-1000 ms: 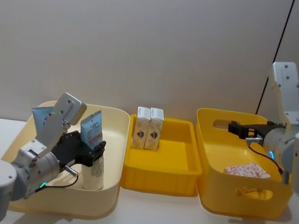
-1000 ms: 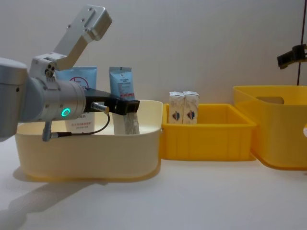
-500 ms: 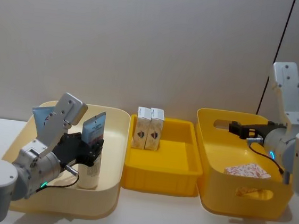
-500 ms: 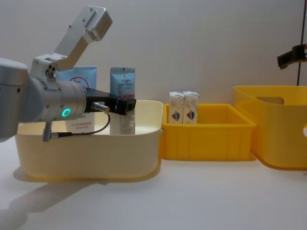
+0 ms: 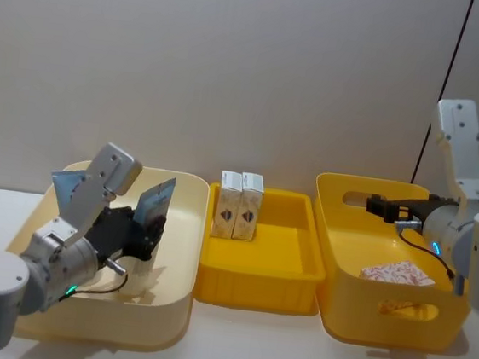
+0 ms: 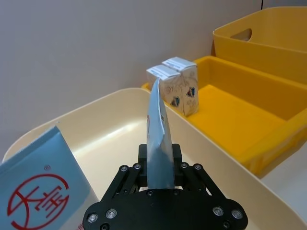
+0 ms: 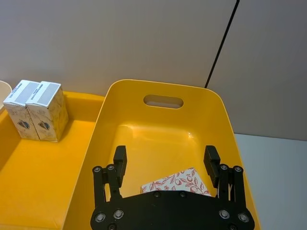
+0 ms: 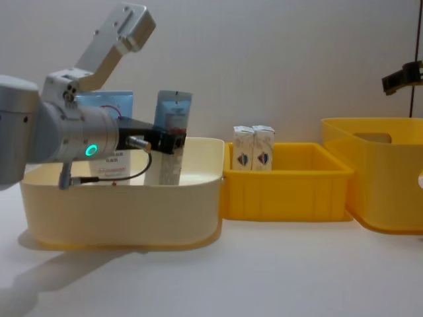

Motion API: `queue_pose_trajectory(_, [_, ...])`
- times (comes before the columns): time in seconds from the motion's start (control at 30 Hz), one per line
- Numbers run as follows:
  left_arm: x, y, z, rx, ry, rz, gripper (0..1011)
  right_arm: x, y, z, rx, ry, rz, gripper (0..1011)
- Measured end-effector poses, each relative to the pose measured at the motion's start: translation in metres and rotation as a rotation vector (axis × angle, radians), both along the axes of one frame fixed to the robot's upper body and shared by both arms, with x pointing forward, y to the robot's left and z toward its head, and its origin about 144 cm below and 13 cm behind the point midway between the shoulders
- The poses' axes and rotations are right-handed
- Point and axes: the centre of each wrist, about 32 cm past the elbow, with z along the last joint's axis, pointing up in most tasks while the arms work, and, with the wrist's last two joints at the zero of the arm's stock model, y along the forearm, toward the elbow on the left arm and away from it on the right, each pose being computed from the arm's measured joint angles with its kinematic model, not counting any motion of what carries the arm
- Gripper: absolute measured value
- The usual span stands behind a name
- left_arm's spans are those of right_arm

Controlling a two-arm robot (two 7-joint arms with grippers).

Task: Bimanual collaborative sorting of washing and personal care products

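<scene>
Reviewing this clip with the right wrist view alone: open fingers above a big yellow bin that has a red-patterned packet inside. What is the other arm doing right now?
Observer: The left gripper is shut on a pale blue flat-ended plastic squeeze tube, held inside the cream plastic bin on the robot's left.
Operator: Where on the tube does it grip?
Observer: Its fingers clamp it about mid-height, with the flat end up, standing well above the bin's rim in the chest view.
Operator: Is anything else in that bin?
Observer: Yes, a second blue and white squeeze tube with a red circle logo stands at the left side, behind the arm.
</scene>
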Motion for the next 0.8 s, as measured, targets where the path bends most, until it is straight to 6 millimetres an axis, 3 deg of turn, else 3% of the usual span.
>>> queue_pose_trajectory(0.8, [0.005,-0.004,0.065,-0.09,-0.154,-0.097,266,0.0,0.0,0.0,0.0,0.0,0.001,1001])
